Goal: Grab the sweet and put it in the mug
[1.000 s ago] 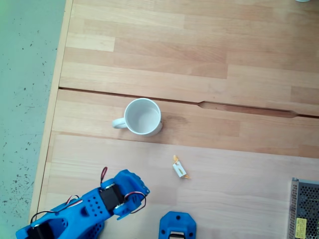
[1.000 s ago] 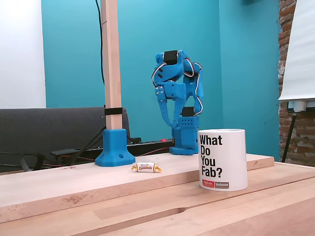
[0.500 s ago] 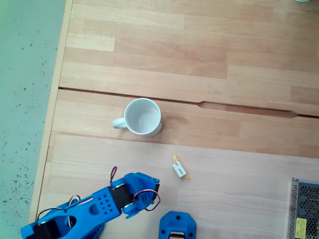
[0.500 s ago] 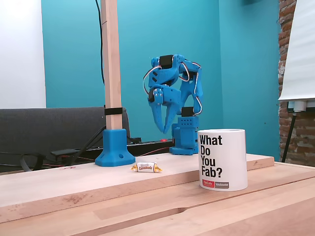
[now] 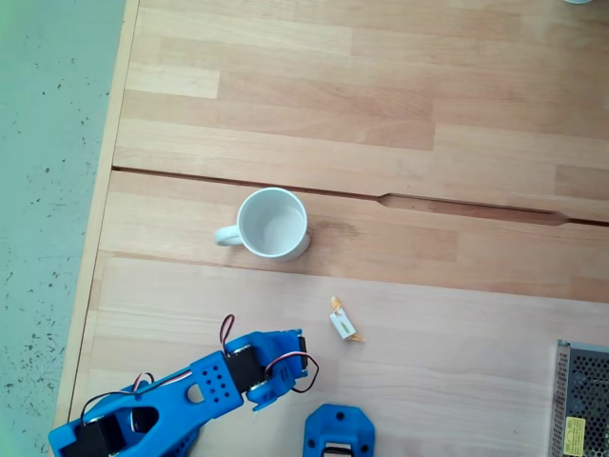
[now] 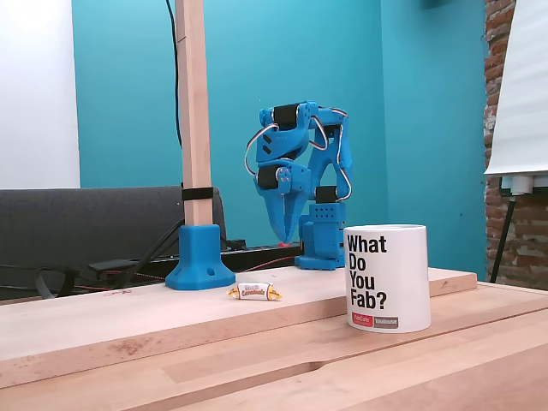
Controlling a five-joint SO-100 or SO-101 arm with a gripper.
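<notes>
Sweet (image 5: 343,325) lies near mug (image 5: 273,224) (apart).

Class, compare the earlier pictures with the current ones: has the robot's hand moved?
Yes. In a fixed view from above, the hand has swung rightward toward the sweet, which stays put, as does the mug; from the side, it has dropped lower.
</notes>
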